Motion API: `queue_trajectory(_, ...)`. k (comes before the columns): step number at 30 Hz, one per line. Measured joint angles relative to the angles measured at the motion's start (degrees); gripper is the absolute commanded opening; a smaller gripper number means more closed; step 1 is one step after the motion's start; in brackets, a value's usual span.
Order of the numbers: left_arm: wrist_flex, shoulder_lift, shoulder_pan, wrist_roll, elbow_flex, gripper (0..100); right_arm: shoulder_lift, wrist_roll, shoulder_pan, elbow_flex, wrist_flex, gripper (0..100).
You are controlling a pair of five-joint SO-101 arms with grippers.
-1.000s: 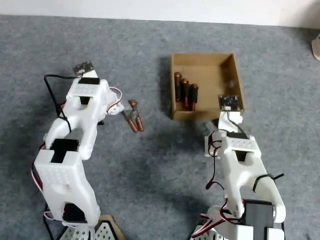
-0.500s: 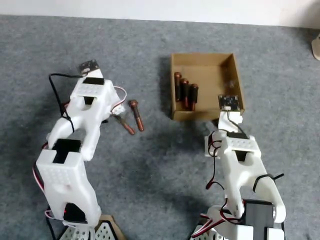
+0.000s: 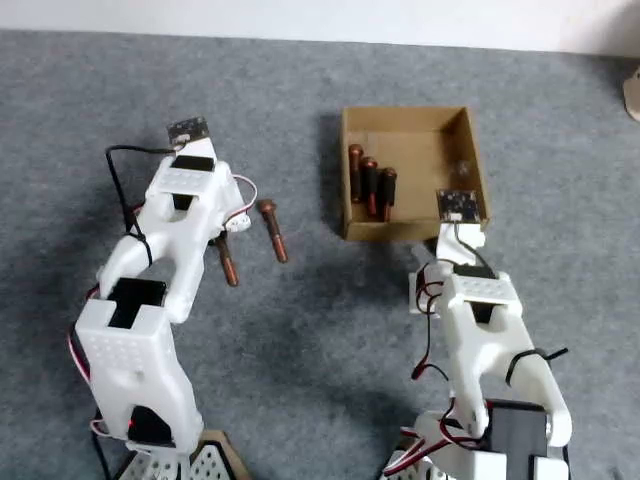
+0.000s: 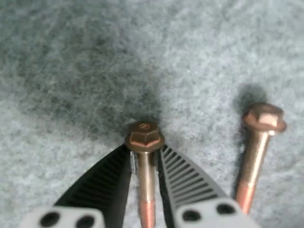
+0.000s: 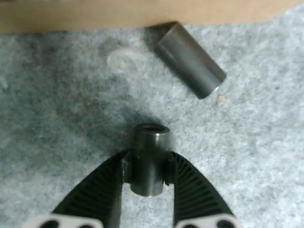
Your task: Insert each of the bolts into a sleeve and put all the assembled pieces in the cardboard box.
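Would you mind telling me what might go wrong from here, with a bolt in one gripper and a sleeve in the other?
1. The left gripper pinches its bolt by the thin shank, so it may twist or slip when pushed into the sleeve held by the right gripper.
2. The spare sleeve lies right beside the cardboard box and could roll if nudged.

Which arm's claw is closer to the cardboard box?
Right. The right gripper, holding a sleeve, is just outside the near wall of the box. The left gripper, holding a bolt, is farther off, past the loose bolt.
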Motion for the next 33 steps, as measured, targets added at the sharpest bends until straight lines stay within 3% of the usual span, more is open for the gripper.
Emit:
queue_trajectory(7,-2.3,-15.1,3.2,-1.8,12.9,0,-5.9,0.0,-1.0,4.7,-2.6,0.6)
queue_trajectory(14,-19.3,-38.3,5.4,-7.7,35.8,0,-24.1,-0.4,-5.3,18.1,-6.6,0.6)
queue_trajectory(18,-24.2,-48.2,8.4,-9.5,43.4,0,-34.7,-0.4,-8.5,24.0,-6.7,0.6)
queue_trajectory(26,-39.1,-58.3,12.7,-9.8,54.5,0,-55.8,-0.5,-15.7,32.7,-7.5,0.6)
queue_trajectory(33,-57.9,-67.2,12.9,-9.8,64.5,0,-76.6,-0.6,-16.4,39.4,-18.8,0.6)
